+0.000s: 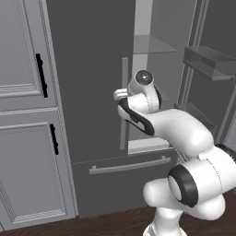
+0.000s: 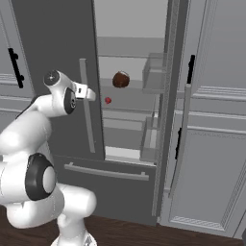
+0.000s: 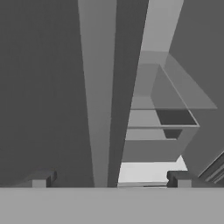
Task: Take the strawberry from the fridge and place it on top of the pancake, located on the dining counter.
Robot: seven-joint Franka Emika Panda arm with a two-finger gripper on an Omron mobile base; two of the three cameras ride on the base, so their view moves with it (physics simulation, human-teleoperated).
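Observation:
The fridge (image 1: 87,69) has its left door shut and its right door swung open. On a glass shelf inside lies the tiny red strawberry (image 2: 107,100). My gripper (image 3: 109,181) is open, its fingertips (image 3: 41,179) wide apart. It hovers at the left door's long vertical handle (image 3: 97,87), which runs up between the tips. From the base the hand (image 2: 89,92) sits just left of that handle and left of the strawberry, outside the fridge (image 2: 53,38). The pancake and the dining counter are out of view.
A dark reddish-brown round lump (image 2: 121,79) rests on the same shelf as the strawberry, farther back. The open door (image 2: 166,96) carries clear bins (image 2: 153,72). Light grey cabinets (image 1: 27,92) with black handles flank the fridge. The bottom drawer handle (image 1: 129,165) is below.

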